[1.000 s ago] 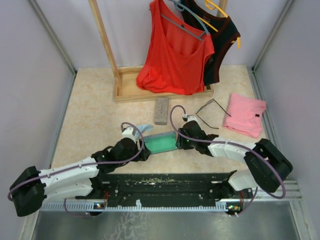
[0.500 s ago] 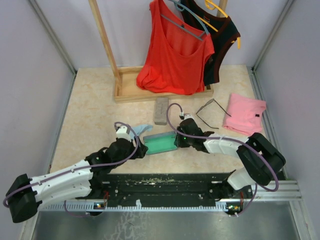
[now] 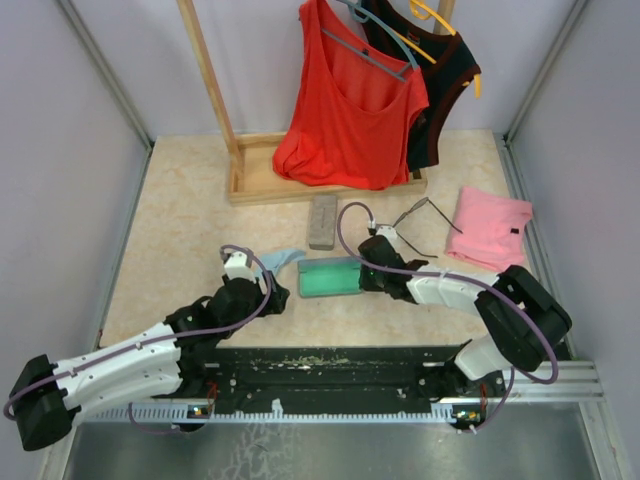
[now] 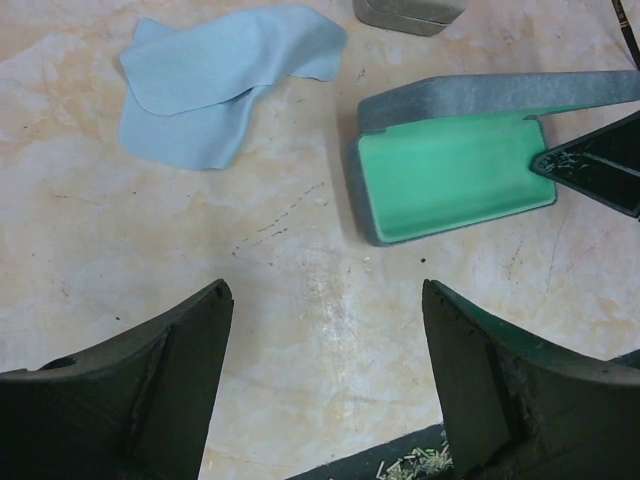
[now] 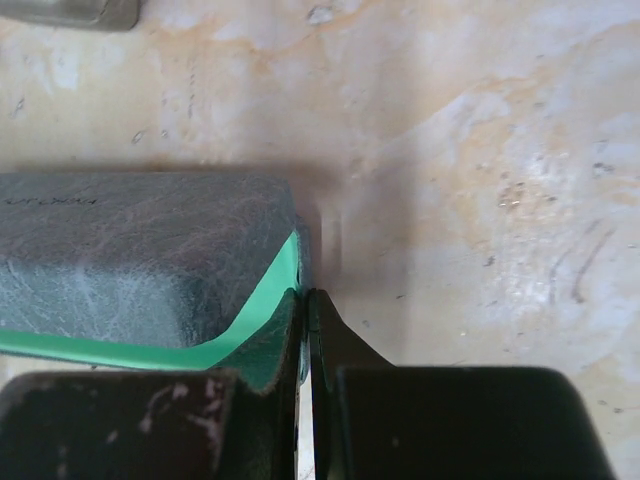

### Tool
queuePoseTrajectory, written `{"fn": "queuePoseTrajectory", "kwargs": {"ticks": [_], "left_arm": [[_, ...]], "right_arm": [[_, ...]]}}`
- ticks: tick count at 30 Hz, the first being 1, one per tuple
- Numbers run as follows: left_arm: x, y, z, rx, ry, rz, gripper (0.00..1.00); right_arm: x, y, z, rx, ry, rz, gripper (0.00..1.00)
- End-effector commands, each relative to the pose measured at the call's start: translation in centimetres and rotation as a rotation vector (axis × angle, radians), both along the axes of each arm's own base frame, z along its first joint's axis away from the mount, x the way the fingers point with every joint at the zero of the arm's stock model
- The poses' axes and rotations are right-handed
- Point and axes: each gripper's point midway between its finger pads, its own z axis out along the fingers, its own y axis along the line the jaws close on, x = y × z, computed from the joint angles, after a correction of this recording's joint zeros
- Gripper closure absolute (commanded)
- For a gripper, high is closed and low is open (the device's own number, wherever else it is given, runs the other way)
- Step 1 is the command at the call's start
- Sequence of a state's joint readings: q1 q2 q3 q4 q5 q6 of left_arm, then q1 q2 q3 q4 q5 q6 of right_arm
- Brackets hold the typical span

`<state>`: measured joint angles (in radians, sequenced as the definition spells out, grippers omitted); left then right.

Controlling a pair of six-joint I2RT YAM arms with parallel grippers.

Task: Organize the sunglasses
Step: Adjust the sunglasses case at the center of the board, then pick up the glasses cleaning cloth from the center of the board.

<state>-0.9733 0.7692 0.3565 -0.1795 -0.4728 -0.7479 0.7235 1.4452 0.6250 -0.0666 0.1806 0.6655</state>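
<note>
Grey open case (image 4: 445, 185) pinched by right claw (image 5: 303, 310); left claw (image 4: 325, 300) spread; second case (image 3: 322, 220), one sunglasses (image 3: 412, 230) pair.

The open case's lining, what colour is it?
Green lining; left wrist view shows it best.

The cloth (image 3: 283, 259) lies left of the case (image 3: 330, 278), sunglasses (image 3: 412, 214) right.

Cream and beige marbling across the desk (image 3: 190, 220), flecked with dark specks. Mottled grey outside the open glasses case (image 4: 470, 95), mint green inside. Plain light blue for the wiping cloth (image 4: 220, 85). Dull grey on the shut case (image 3: 322, 220). Dark thin frames on the sunglasses (image 3: 410, 215). Bright red for the front hanging top (image 3: 350, 110), black for the rear hanging top (image 3: 445, 90), pink for the folded garment (image 3: 490, 228). Black on the left end effector (image 4: 325, 290) and right end effector (image 5: 305, 295).
</note>
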Motion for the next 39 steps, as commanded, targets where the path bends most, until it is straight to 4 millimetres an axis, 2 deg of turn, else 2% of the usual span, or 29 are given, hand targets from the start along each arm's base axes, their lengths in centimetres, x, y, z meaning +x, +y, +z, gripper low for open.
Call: {"fn": "queuePoseTrajectory", "kwargs": {"ticks": [1, 9, 14, 21, 24, 28, 33, 39], "left_arm": [[0.5, 0.7, 0.7, 0.024, -0.027, 0.029, 0.18], [0.7, 1.2, 1.1, 0.04, -0.038, 0.052, 0.15], [0.9, 1.4, 1.1, 0.051, -0.034, 0.062, 0.12], [1.1, 1.5, 1.1, 0.052, -0.032, 0.067, 0.11], [1.1, 1.6, 1.1, 0.057, -0.032, 0.068, 0.11], [1.4, 1.8, 1.3, 0.063, -0.029, 0.078, 0.09], [2.4, 2.2, 1.8, 0.068, -0.033, 0.098, 0.08], [5.2, 3.0, 0.7, 0.054, 0.033, 0.122, 0.09]], "right_arm": [[3.7, 0.0, 3.6, 0.016, -0.136, -0.106, 1.0], [5.3, 0.4, 4.2, 0.016, -0.174, -0.148, 1.0], [5.2, 0.4, 4.0, 0.014, -0.172, -0.139, 1.0], [4.7, 0.4, 3.1, 0.014, -0.161, -0.117, 0.84], [4.8, 0.6, 3.2, 0.017, -0.163, -0.11, 0.74], [4.5, 0.1, 4.3, 0.022, -0.183, -0.115, 0.62], [3.0, -1.5, 5.9, 0.022, -0.203, -0.121, 0.52], [0.6, -2.6, 8.5, 0.105, -0.238, -0.1, 0.51]]}}
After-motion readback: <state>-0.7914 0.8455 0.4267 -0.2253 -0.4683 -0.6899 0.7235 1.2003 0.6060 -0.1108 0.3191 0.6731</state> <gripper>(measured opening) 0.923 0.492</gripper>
